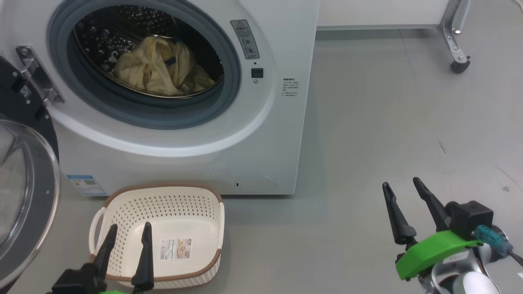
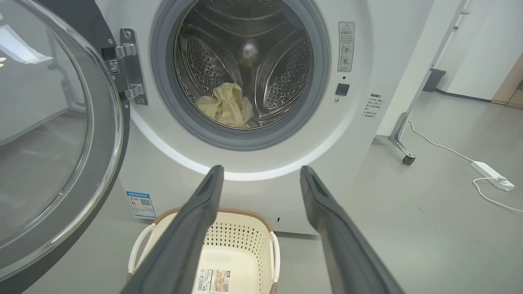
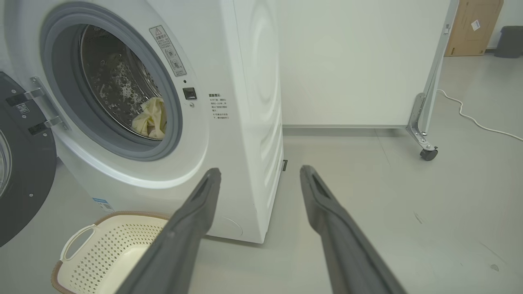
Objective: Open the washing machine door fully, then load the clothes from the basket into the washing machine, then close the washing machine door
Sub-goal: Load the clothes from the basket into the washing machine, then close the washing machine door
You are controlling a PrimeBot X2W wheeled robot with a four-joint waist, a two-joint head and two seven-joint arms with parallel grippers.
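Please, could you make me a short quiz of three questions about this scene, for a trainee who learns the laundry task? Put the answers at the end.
1. Where do the clothes lie? A: in the basket. B: inside the washing machine. C: on the floor.
2. True or false: the washing machine door is shut.
3. Fill in: the left gripper and the right gripper are both ____ and hold nothing.
Key: 1 B. 2 false, it is swung open. 3 open.
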